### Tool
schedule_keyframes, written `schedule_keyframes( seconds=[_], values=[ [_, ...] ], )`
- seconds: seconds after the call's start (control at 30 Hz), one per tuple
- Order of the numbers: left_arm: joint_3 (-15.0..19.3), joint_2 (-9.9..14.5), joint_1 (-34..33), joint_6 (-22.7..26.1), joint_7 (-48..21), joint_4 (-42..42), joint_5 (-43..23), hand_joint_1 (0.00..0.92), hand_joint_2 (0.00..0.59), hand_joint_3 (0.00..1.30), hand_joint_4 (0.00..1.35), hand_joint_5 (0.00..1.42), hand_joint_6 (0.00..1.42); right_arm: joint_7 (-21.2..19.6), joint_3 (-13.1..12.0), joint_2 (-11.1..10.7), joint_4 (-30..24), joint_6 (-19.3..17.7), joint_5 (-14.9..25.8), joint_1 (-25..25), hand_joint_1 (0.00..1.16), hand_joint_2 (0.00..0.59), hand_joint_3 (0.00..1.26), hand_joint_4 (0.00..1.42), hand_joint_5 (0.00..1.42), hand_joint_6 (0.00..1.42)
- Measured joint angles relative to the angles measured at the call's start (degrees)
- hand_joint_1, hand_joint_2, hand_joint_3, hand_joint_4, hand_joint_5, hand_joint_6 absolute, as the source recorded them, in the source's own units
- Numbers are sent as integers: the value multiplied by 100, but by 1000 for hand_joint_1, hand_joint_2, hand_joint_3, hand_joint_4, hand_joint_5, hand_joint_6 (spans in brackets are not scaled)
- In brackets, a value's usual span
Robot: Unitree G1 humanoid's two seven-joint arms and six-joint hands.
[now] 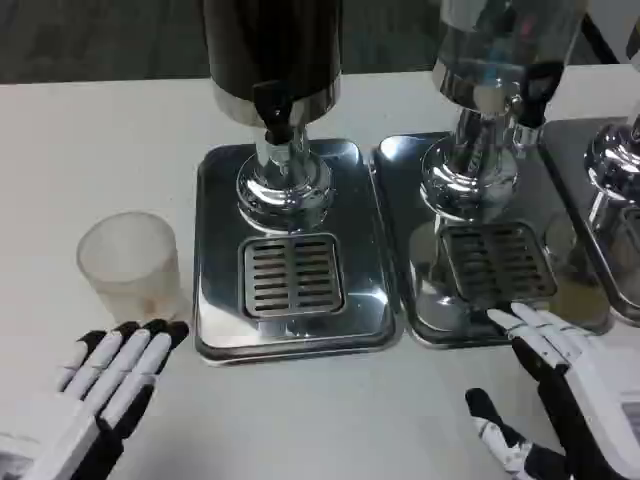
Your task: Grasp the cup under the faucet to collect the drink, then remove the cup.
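Observation:
A translucent plastic cup [130, 265] stands upright on the white table, left of the dark drink dispenser [272, 60]. The dispenser's black faucet [275, 115] points down over the slotted drip grate [291, 275] of its steel tray [220, 310]. No cup stands on the grate. My left hand [105, 385] lies just in front of the cup with fingers stretched out toward it, fingertips close to its base, holding nothing. At the lower right my right hand [555, 390] is spread, fingertips at the front edge of the second tray, thumb apart, holding nothing.
A second dispenser [490, 70] with a clear tank stands on its own steel tray [420, 310] to the right. A third chrome stand [615, 160] shows at the right edge. Bare table lies in front of the trays, between my hands.

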Motion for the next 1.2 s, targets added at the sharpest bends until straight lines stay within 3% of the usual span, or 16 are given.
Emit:
schedule_keyframes(
  seconds=[0.57,0.83,1.2],
  values=[
    [-65,-1,-22,29,-85,1,-52,0,25,0,0,0,0,45,0,26,-9,25,30,1,528,407,241,164,187,231],
    [-43,87,-50,-11,-107,162,-251,0,26,0,0,0,0,162,29,148,-30,107,-16,-1,530,407,241,164,195,241],
    [354,64,-243,-811,321,776,-795,0,43,0,0,0,38,210,49,232,-203,214,-73,131,531,407,246,172,208,249]
  ],
)
